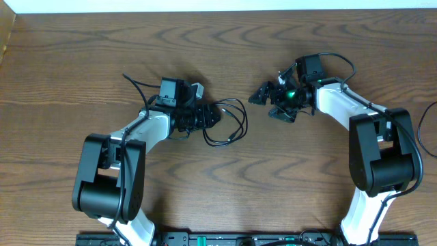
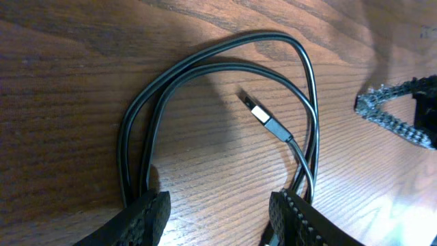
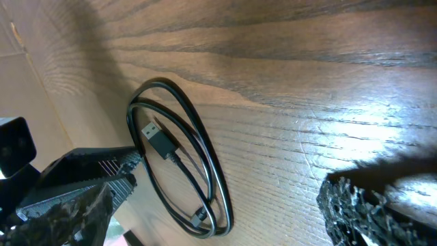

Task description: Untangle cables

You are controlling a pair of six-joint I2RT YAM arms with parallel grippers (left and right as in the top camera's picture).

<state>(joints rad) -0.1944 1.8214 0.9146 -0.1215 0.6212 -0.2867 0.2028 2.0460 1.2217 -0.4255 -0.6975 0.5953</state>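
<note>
A black cable lies coiled in loose loops on the wooden table, just right of my left gripper. In the left wrist view the cable curves around its USB plug. My left gripper is open, with mostly bare wood between its fingers, and cable strands pass under each finger. My right gripper is wide open and holds nothing, to the right of the coil and apart from it. The right wrist view shows the cable and its plug.
The table's far edge runs along the top of the overhead view. A thicker black arm cable loops at the right edge. Both arm bases stand at the near edge of the table.
</note>
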